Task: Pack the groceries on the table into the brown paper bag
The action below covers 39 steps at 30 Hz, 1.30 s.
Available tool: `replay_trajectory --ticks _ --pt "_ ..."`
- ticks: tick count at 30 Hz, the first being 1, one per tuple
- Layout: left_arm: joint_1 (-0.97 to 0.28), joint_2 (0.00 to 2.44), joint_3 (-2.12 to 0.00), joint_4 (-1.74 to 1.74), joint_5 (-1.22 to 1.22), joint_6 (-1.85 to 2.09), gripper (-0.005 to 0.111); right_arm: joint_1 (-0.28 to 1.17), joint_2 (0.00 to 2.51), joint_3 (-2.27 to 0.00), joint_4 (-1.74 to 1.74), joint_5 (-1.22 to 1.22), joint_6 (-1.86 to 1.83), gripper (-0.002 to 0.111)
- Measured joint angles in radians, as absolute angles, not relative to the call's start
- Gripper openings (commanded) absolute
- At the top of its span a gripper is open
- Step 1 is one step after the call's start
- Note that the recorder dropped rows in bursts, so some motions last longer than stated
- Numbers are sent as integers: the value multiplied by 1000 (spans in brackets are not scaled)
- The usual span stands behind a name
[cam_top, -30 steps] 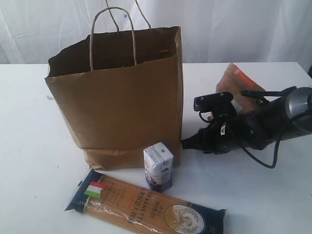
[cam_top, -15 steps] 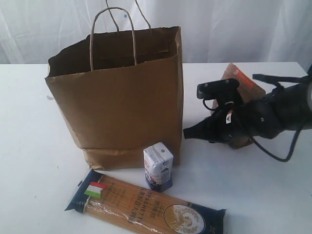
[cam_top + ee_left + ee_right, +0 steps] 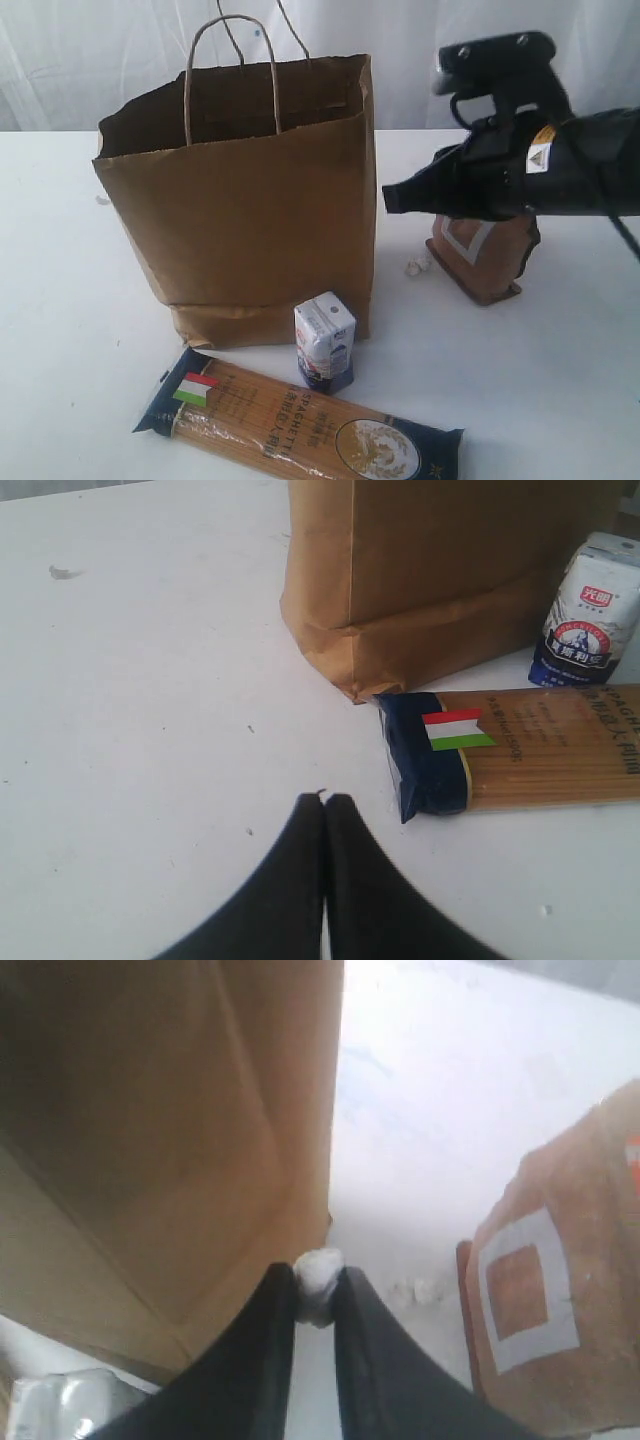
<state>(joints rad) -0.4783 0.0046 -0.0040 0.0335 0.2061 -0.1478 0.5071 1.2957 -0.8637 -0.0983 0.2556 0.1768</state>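
Brown paper bag [image 3: 250, 210] upright on the white table [image 3: 560, 390], mouth open, twisted handles up. Tips of the right gripper [image 3: 390, 198] just beside the bag's right edge, up off the table, around mid-height of the bag. Right fingers [image 3: 275, 1305] clamped on a small white lump [image 3: 318, 1268]; what the lump is, impossible to tell. Left gripper [image 3: 323, 802] low over bare table, fingers pressed together with nothing between them, the bag's folded base well beyond the tips.

Counted: one bag, one brown pouch [image 3: 485, 255], one long spaghetti packet [image 3: 300, 425], one small white-purple carton [image 3: 325, 342], and a few white crumbs [image 3: 415, 266].

Pouch standing on the table under the right arm, apart from the bag, unheld. Crumbs on the table between bag and pouch. Carton upright against the bag's lower front corner. Packet flat in front of carton and bag, its dark blue end with the flag label nearest the left gripper, lying between those tips and the carton.
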Motion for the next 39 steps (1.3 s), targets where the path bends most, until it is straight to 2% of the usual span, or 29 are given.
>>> replay_trajectory --ticks 11,28,31,37,39 --pt "-478 5 -4 33 206 -148 0 524 1113 -945 -85 252 173 11" --pt "-478 5 -4 33 206 -148 0 675 1240 -1072 -58 212 147 12" --pt "-478 5 -4 33 206 -148 0 679 1282 -1096 -58 212 146 19" --pt "-478 5 -4 33 206 -148 0 679 1314 -1121 -58 214 132 51" --pt "-478 5 -4 33 206 -148 0 679 1314 -1123 -58 214 124 52"
